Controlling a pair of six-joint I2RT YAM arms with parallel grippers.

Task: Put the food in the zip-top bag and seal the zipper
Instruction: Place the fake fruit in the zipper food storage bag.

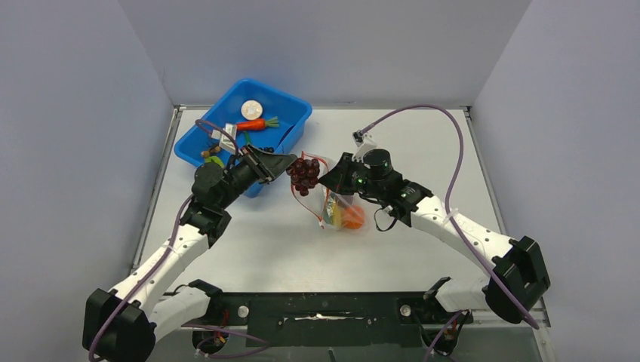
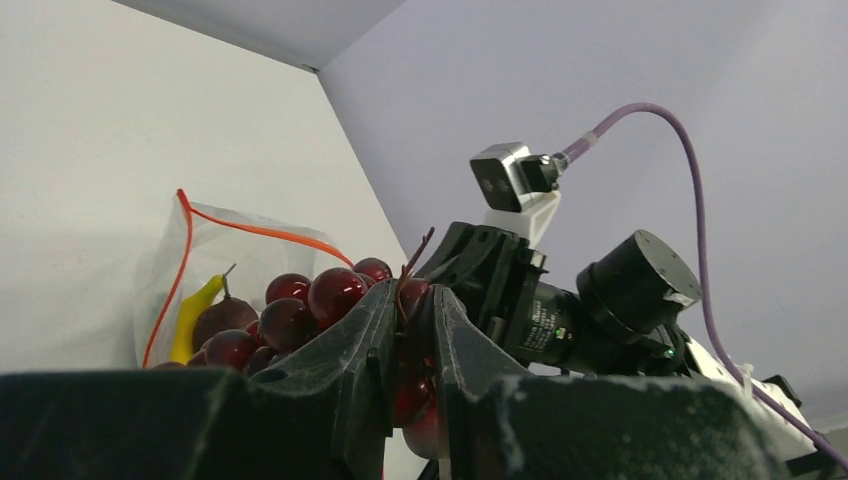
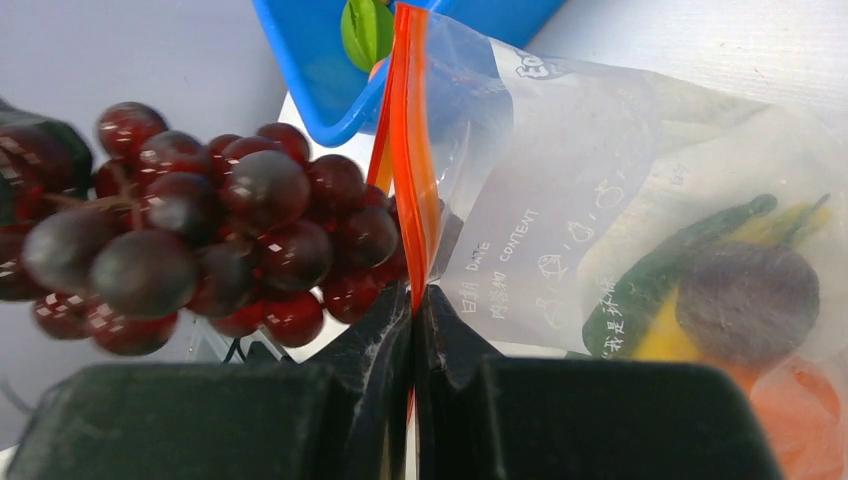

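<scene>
My left gripper (image 1: 288,164) is shut on the dark purple grapes (image 1: 305,173), pinching the bunch near its stem (image 2: 411,262), and holds them at the mouth of the zip-top bag (image 1: 341,207). My right gripper (image 1: 330,179) is shut on the bag's red-orange zipper (image 3: 408,160) and holds that edge up. The clear bag (image 3: 600,200) holds a yellow banana (image 2: 192,318), a green piece (image 3: 650,285), a dark round piece (image 3: 745,300) and an orange ball (image 1: 353,217). An orange carrot (image 1: 253,124) lies in the blue bin (image 1: 294,121).
The blue bin sits at the back left, just behind my left gripper, with a white round disc (image 1: 250,109) and a green piece (image 1: 216,160) in it. Grey walls close the table at left, back and right.
</scene>
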